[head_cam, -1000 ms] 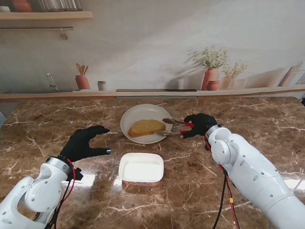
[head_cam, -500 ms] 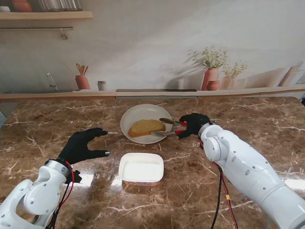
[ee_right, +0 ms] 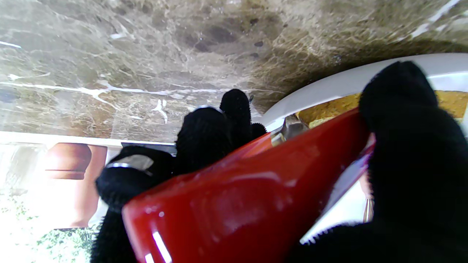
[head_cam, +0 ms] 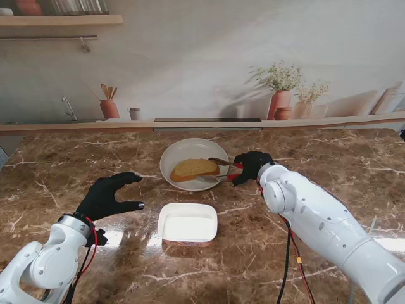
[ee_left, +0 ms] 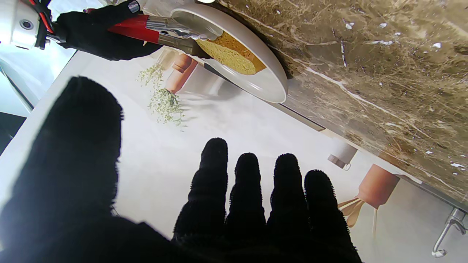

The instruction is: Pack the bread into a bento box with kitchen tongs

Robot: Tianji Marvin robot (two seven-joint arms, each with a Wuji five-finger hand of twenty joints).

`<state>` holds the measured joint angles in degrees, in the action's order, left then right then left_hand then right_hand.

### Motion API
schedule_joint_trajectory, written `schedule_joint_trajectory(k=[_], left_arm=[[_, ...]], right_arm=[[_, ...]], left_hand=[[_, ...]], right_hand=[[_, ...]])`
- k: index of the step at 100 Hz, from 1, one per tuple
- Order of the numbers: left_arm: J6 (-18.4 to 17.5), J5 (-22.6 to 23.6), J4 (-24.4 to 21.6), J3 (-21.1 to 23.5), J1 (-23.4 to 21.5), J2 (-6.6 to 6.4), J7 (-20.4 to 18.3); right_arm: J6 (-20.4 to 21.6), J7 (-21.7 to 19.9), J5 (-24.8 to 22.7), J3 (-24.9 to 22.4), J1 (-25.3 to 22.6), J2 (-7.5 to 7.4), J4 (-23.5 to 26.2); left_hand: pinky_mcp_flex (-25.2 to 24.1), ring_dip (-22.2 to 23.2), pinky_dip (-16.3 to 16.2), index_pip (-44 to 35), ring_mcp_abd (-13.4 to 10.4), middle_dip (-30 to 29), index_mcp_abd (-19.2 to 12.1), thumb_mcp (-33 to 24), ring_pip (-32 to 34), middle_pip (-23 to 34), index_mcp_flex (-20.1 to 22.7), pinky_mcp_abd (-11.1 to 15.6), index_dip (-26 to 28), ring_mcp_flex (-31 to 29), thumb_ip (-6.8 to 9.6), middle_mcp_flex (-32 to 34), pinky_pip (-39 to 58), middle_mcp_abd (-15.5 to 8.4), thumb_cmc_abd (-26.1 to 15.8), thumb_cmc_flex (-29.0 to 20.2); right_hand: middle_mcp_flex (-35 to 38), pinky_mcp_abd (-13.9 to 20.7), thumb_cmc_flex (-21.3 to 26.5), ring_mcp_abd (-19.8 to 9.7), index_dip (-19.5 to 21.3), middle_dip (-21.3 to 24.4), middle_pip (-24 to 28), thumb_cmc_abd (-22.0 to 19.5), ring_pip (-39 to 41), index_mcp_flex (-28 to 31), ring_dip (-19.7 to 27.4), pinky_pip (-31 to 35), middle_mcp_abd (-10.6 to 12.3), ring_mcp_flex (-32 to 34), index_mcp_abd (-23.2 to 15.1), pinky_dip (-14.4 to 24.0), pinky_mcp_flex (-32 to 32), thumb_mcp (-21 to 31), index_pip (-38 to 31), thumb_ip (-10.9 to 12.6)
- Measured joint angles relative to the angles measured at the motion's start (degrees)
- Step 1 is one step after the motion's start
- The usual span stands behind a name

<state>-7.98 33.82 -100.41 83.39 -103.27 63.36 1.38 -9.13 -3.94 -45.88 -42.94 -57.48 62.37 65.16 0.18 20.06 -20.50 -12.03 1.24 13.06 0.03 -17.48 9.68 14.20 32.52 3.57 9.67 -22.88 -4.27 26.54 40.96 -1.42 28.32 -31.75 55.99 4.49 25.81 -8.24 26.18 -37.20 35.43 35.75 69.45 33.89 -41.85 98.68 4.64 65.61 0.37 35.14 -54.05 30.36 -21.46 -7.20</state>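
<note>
Bread (head_cam: 193, 168) lies on the plate (head_cam: 177, 152), tongs (head_cam: 221, 170) straddling its end, so I judge the grab barely started. My right hand (head_cam: 250, 166) grips the red handles. Box (head_cam: 187, 223) sits unfilled nearer me. Left hand (head_cam: 104, 196) hovers spread, holding nothing. Left wrist view shows the tong tips (ee_left: 182, 34) around the crust.

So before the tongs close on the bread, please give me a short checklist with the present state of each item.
1. Right robot hand holds the tongs: ok.
2. Tong tips at the bread, one on each side: ok.
3. Bread already pinched firmly: cannot tell.
4. Bread lies on the plate: ok.
5. Bento box open, nothing in it: ok.
6. Left robot hand open, apart from plate and box: ok.
</note>
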Motion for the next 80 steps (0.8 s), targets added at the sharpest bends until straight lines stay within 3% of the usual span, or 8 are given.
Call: schedule_joint_trajectory(k=[7,18,25,29,36,53,69,80], left_arm=[[0.00,0.02,-0.06,0.09,-0.16,0.01,0.02],[0.00,0.00,-0.09,0.18,-0.35,0.01,0.03],[-0.01,-0.06,-0.15,0.27,-0.50,0.01,0.02],[-0.01,-0.09,-0.19,0.31,-0.58,0.01,0.00],[0.00,-0.12,-0.26,0.36,-0.72,0.01,-0.03],[0.10,-0.12,-0.52,0.63,-1.18,0.03,0.02],[0.17,-0.11,-0.73,0.94,-1.58,0.04,0.01],[0.24,-0.08,-0.84,1.02,-1.77,0.04,-0.03]], right_arm=[[-0.24,0.13,0.51,0.53,0.31,0.16,-0.30],[-1.07,0.25,1.48,1.37,0.73,0.41,-0.80],[-1.56,0.95,1.84,2.08,1.06,0.65,-1.41],[-1.86,1.76,1.86,2.72,1.32,0.79,-1.89],[-2.30,3.87,1.94,3.45,1.61,1.23,-2.93],[-2.90,4.84,2.18,3.96,1.81,1.93,-3.87],[-2.49,2.90,2.95,3.66,1.81,1.91,-3.62],[-1.80,2.66,3.38,3.10,1.64,1.88,-3.46]], left_hand=[[0.00,0.00,0.00,0.00,0.00,0.00,0.00,0.00,0.00,0.00,0.00,0.00,0.01,0.00,0.00,0.00,0.00,0.00,0.00,0.00],[0.00,0.00,0.00,0.00,0.00,0.00,0.00,0.00,0.00,0.00,0.00,0.01,0.01,0.00,0.00,0.00,0.00,0.00,0.00,0.00],[0.00,0.00,0.00,-0.01,0.00,0.00,0.00,0.00,0.00,0.00,0.00,0.01,0.01,0.00,0.00,0.00,0.00,0.00,0.00,0.00],[0.00,0.00,0.00,-0.01,0.00,0.00,0.00,0.00,0.00,0.00,0.00,0.01,0.01,0.00,0.00,0.00,0.00,0.00,0.00,0.00],[0.00,0.00,0.00,-0.01,0.00,0.00,0.00,0.00,0.00,0.00,0.00,0.02,0.01,0.00,0.00,0.00,0.00,0.00,0.00,0.00],[-0.01,0.00,0.00,-0.01,0.00,0.00,0.00,0.00,0.00,0.00,0.00,0.02,0.01,0.00,0.00,0.00,0.00,0.00,0.00,0.00],[-0.01,0.00,0.00,-0.01,0.00,0.00,0.00,0.00,0.00,0.00,0.00,0.03,0.01,0.00,0.01,0.00,0.00,0.00,0.00,0.00],[-0.01,0.00,0.00,-0.01,0.00,0.00,0.00,0.00,0.00,0.00,0.00,0.03,0.01,0.00,0.00,0.00,0.00,0.00,0.00,0.00]], right_hand=[[1.16,0.00,-0.03,0.00,-0.01,0.00,0.00,-0.37,0.33,1.50,0.03,0.59,0.07,0.04,-0.12,0.51,-0.39,2.72,-0.48,-0.02],[3.39,0.00,-4.38,0.05,0.71,0.00,0.03,2.24,2.33,3.11,0.05,1.44,0.14,0.72,-0.03,1.27,-1.11,14.59,-0.49,-1.50],[5.30,-0.06,-4.49,0.05,1.17,0.00,0.12,3.27,3.45,5.64,0.06,2.00,0.42,2.43,-0.01,2.05,-2.05,16.85,-0.57,-2.45],[6.71,-0.13,-4.50,0.05,1.15,-0.99,0.12,3.52,3.58,6.70,0.06,2.00,0.63,3.11,-0.01,2.67,-2.59,17.66,-1.95,-4.55],[8.28,-0.16,-4.50,0.05,-3.29,-2.86,-0.30,4.56,3.75,7.70,0.06,2.00,0.85,4.20,-0.16,3.56,-3.37,18.32,-6.73,-6.77],[11.83,-0.98,-4.50,0.18,-14.23,-3.00,-2.12,5.43,4.07,8.11,0.06,2.00,1.45,6.09,-0.51,4.16,-4.76,19.18,-18.20,-8.06],[13.34,-3.06,-4.50,1.42,-17.24,-0.01,-4.51,4.54,4.07,8.30,0.06,2.03,1.32,7.26,0.09,4.80,-5.08,19.22,-18.85,-8.41],[15.63,-5.16,-5.55,2.64,-18.64,4.74,-7.54,5.66,4.18,9.89,0.06,2.04,0.53,7.34,0.74,4.80,-6.73,22.79,-19.01,-8.62]])
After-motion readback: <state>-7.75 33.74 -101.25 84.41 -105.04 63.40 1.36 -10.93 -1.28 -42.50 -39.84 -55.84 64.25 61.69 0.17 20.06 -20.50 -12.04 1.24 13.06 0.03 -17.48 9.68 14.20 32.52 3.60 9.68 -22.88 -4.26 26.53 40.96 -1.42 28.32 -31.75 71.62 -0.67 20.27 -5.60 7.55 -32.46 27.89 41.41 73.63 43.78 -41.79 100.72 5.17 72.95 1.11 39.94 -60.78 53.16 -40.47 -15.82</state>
